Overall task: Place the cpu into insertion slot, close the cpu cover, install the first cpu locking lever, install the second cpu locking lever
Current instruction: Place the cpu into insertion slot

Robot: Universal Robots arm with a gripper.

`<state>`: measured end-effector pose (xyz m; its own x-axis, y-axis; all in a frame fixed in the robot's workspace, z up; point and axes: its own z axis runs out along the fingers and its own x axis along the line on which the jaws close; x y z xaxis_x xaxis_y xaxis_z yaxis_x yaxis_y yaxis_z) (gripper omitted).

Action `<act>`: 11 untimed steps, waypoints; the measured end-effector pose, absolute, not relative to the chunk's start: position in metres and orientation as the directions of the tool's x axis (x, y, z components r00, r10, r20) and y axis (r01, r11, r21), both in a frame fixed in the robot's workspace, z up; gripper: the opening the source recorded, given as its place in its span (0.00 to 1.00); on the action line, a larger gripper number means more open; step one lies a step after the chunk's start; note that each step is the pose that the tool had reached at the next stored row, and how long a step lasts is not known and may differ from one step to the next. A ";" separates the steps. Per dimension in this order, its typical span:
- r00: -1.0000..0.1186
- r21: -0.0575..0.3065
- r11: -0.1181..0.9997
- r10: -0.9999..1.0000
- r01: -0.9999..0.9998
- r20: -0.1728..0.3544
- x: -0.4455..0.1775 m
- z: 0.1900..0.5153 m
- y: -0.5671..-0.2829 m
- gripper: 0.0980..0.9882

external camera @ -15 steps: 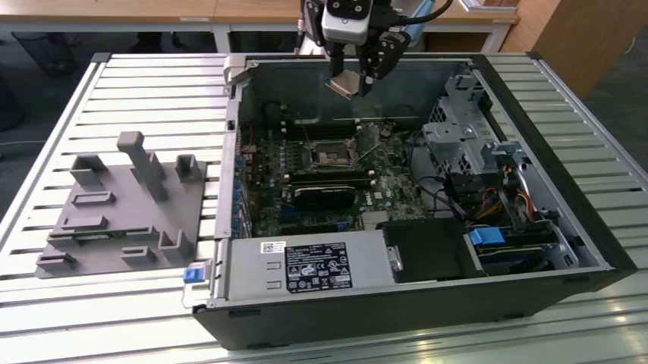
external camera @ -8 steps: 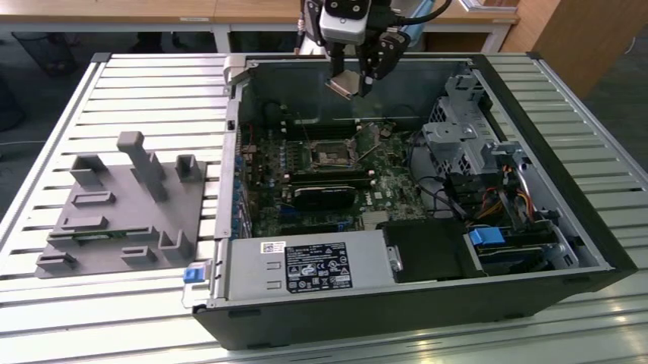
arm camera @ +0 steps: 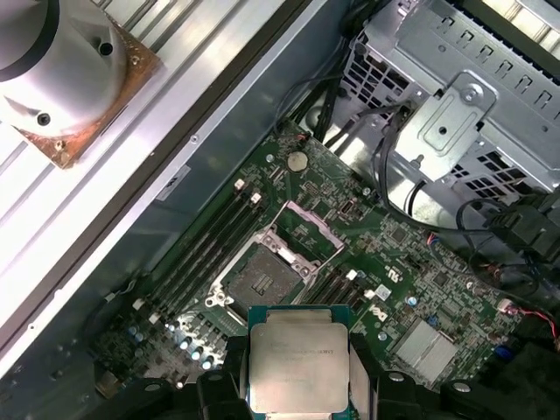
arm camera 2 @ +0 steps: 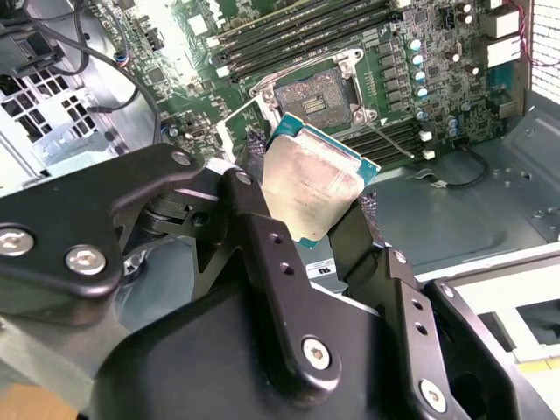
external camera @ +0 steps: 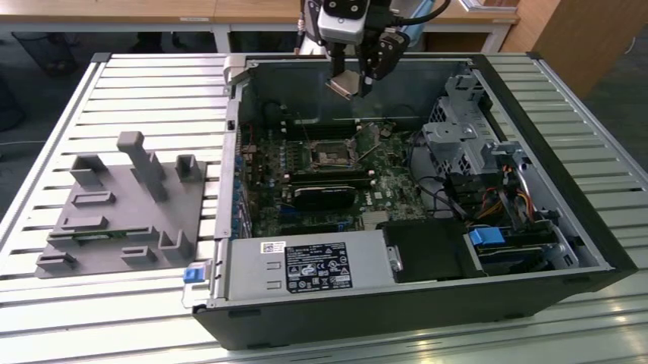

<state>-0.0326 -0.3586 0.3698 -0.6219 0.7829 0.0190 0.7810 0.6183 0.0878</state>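
In the middle of the frame, the claw [arm camera 2: 308, 179] grips the cpu [arm camera 2: 317, 191] by two opposite edges between its black fingers [arm camera 2: 262, 254]. The chip's dull silver-tan top faces the camera and sits tilted, with a blue-green rim showing along its edge. Just beyond the chip, on the green motherboard [arm camera 2: 188, 87], lies the insertion slot [arm camera 2: 311, 96], its dark centre bare inside a thin silver frame. Long black memory slots [arm camera 2: 297, 35] run past the socket, with a row of blue capacitors [arm camera 2: 418, 61] beside it.
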 end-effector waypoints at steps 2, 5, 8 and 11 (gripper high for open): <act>-0.617 0.088 0.614 0.787 0.785 0.019 -0.033 0.370 -0.359 0.50; -0.611 0.088 0.607 0.792 0.790 0.019 -0.033 0.370 -0.359 0.50; -0.604 0.088 0.600 0.797 0.795 0.019 -0.033 0.370 -0.359 0.50; -0.597 0.088 0.593 0.802 0.800 0.019 -0.033 0.370 -0.359 0.50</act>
<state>-0.0326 -0.3586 0.3697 -0.5970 0.8020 0.0190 0.8000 0.5935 0.0878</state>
